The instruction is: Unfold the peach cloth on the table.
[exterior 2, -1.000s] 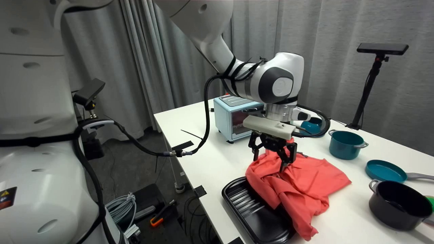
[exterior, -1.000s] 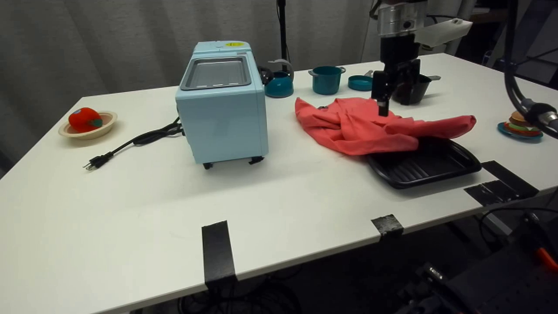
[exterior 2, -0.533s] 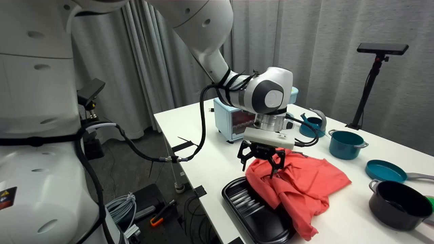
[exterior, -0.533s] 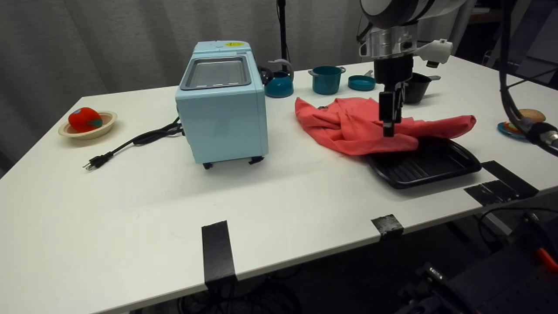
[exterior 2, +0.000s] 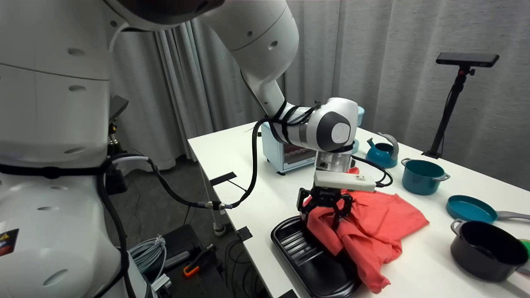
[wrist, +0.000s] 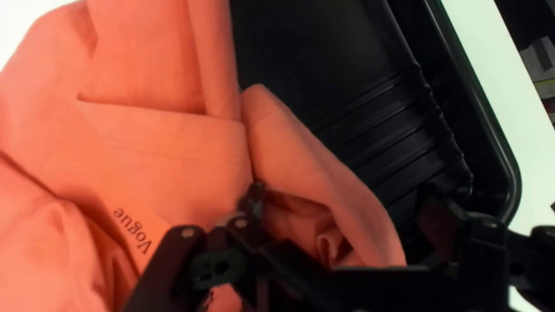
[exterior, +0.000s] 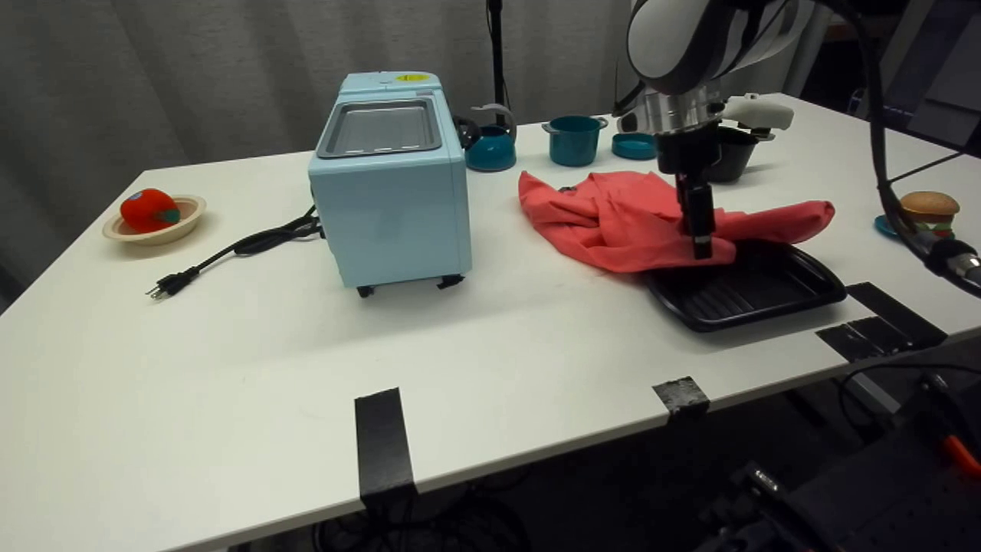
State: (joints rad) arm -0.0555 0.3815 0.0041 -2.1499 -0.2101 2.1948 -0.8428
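Observation:
The peach cloth (exterior: pixel 605 222) lies bundled and wrinkled on the white table (exterior: pixel 506 360), partly over a black tray. It also shows in an exterior view (exterior 2: pixel 385 215). The wrist view shows its folds (wrist: pixel 164 147) and a printed word. My gripper (exterior 2: pixel 320 221) is open, low at the cloth's edge over the tray. In the wrist view the gripper (wrist: pixel 344 195) has its fingers wide apart, with a cloth fold between them. One finger (wrist: pixel 256 201) is at a crease in the cloth, the other over the tray. Whether the fingertips touch the cloth cannot be told.
The black ribbed tray (exterior 2: pixel 296 252) lies under the cloth near the table edge. A light blue appliance (exterior: pixel 391 207) stands beside the cloth. A teal pot (exterior 2: pixel 422 178), a teal pan (exterior 2: pixel 470 209), a kettle (exterior 2: pixel 381 155) and a dark pot (exterior 2: pixel 484 252) stand behind.
My gripper has moved down and toward the tray-side edge of the cloth, and has turned a good deal. It stays open. The cloth has shifted only very slightly at its end over the tray.

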